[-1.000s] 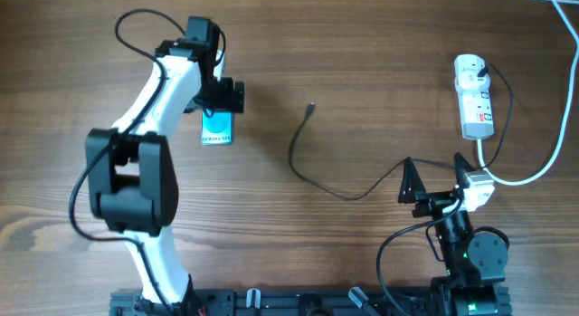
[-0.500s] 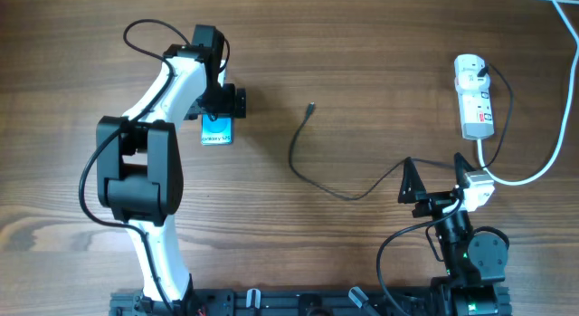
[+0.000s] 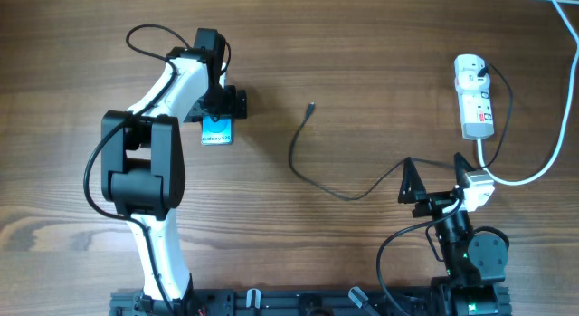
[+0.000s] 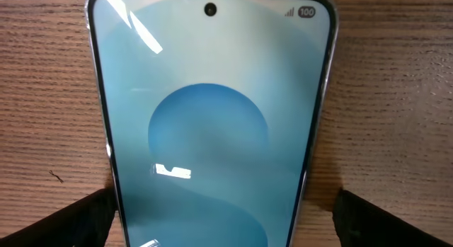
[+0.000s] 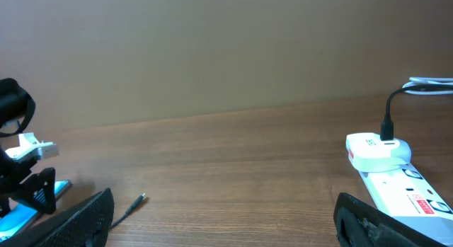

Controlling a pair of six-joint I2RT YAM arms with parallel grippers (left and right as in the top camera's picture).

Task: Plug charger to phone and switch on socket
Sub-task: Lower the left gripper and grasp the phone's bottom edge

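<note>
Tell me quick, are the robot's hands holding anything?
Left gripper: open, a finger on each side of the Galaxy phone, not clamped.
Right gripper: open, holding nothing.

The table (image 3: pixel 362 44) is brown wood; its grain runs left to right in the overhead view. Lighting on the table is even and diffuse. Behind the table's far edge stands a plain grey-brown wall (image 5: pixel 226 49).

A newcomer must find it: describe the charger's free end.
Look at the middle of the table, between the phone and the white socket. The thin black charger curls there, its small tip lying loose at the top. The other cable is thick and white.
</note>
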